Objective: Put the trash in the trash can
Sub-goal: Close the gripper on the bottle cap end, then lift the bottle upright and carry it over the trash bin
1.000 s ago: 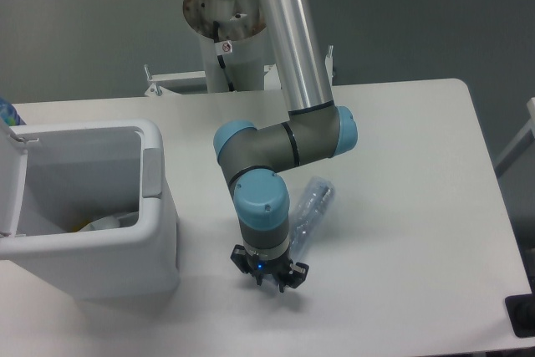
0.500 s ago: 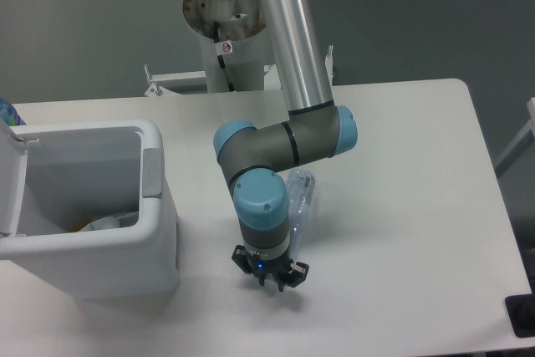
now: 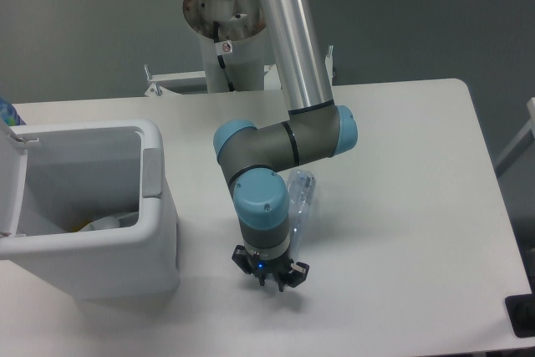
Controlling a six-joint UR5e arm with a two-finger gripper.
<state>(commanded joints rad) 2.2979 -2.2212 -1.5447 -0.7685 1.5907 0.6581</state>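
A clear crinkled water bottle (image 3: 300, 196), one piece of the trash, lies on the white table just right of my forearm. Its near end runs under my wrist and is hidden there. My gripper (image 3: 269, 280) points straight down at the table over that hidden end, with its dark fingers drawn in on the bottle. The trash can (image 3: 155, 175) is a big white bin standing at the left with its lid (image 3: 10, 186) swung open. A whitish crumpled thing (image 3: 111, 222) lies at the bin's bottom.
My arm's base column (image 3: 226, 48) rises behind the table's far edge. A black object (image 3: 522, 315) sits on the table's front right corner. A blue item (image 3: 4, 111) peeks in at the left edge behind the bin.
A second ago the bottle lay slanted out to the right. It has since swung in alongside my wrist, pivoting about its near end. The arm itself has stayed put.
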